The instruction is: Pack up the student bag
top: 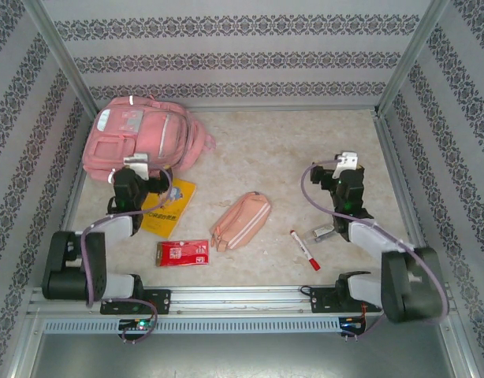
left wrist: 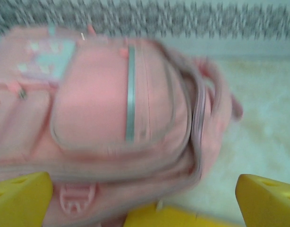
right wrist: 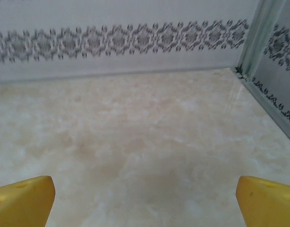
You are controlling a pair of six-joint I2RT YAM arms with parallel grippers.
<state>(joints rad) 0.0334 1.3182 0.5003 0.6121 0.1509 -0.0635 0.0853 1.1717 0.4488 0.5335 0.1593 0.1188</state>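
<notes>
Overhead view. Left of centre I see a yellow booklet (top: 169,206) lying flat on the marbled tabletop (top: 266,150). Below it, at lower left of centre, lies a red packet (top: 182,252). At centre a pink zip pouch (top: 240,220) lies diagonally, near the packet but apart from it. Right of centre a red-and-white marker (top: 305,250) lies aslant. Just beside it, to the upper right, is a small silvery object (top: 323,233) that I cannot identify. Patterned wall panels (top: 226,59) and metal posts (top: 407,59) close the upper frame.
</notes>
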